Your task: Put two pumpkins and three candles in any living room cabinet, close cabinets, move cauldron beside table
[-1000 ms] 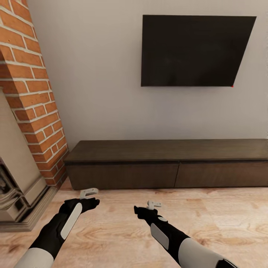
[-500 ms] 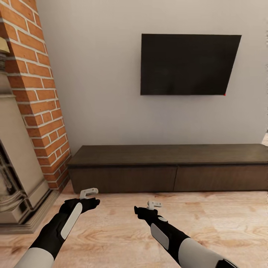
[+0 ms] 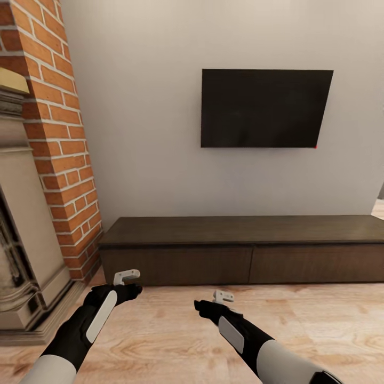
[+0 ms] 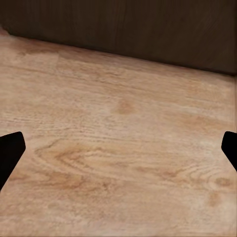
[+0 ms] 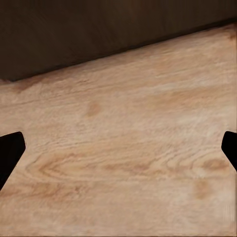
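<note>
At the far left stands a brick chimney column [image 3: 58,144] with a pale stone fireplace surround [image 3: 21,250] at its foot. Next comes the left gripper [image 3: 127,276], held low over the wooden floor [image 3: 160,341]; in the left wrist view its dark fingertips [image 4: 10,150] sit at opposite edges of the picture, so it is spread wide and holds nothing. Ahead of it, a long dark low cabinet [image 3: 240,248] runs along the white wall, both of its fronts flush and shut, its top bare. Above it hangs a black television [image 3: 264,106]. The right gripper [image 3: 224,296] hovers over the floor a little further right, likewise spread wide and empty. No pumpkin, candle or cauldron can be seen here, so how much of the stowing is done cannot be judged: the closed cabinet would fit either goods already inside or goods waiting elsewhere in the room.
</note>
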Controlling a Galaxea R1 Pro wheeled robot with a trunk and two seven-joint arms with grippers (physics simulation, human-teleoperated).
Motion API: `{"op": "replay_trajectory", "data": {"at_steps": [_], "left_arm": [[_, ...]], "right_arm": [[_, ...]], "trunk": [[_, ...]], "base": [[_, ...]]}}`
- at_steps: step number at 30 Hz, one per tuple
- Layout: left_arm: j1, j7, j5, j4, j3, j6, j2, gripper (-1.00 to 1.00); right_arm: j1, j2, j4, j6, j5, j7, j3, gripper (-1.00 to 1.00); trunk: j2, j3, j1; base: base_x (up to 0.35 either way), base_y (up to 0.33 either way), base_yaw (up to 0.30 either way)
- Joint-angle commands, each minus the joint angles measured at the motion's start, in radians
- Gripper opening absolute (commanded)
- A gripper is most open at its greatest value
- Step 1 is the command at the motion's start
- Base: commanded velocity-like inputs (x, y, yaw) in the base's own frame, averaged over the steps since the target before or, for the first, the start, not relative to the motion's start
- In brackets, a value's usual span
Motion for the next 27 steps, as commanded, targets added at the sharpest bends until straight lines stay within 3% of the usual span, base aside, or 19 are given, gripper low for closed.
{"op": "replay_trajectory", "data": {"at_steps": [1,6,19,27], "left_arm": [[-0.001,0.01,0.01,-0.001,-0.004,0.002,0.0,1.0],[0.0,0.01,0.008,-0.002,-0.004,0.002,-0.003,1.0],[-0.001,0.01,0.008,0.0,-0.004,0.002,-0.002,1.0],[0.0,0.01,0.008,0.0,-0.004,0.002,0.0,1.0]], "right_arm": [[-0.001,-0.001,-0.002,0.021,-0.006,-0.008,0.007,1.0],[-0.001,-0.001,-0.002,0.049,-0.005,-0.008,0.005,1.0],[-0.001,-0.003,-0.001,0.048,-0.005,-0.011,0.005,1.0],[-0.001,-0.025,-0.001,0.044,-0.007,-0.007,0.004,1.0]], "trunk": [[0.0,0.002,-0.001],[0.001,0.016,-0.003],[0.092,0.038,-0.053],[0.148,0.051,-0.083]], "base": [[0.0,0.0,0.091],[0.0,0.0,0.127],[0.0,0.0,0.129],[0.0,0.0,0.114]]}}
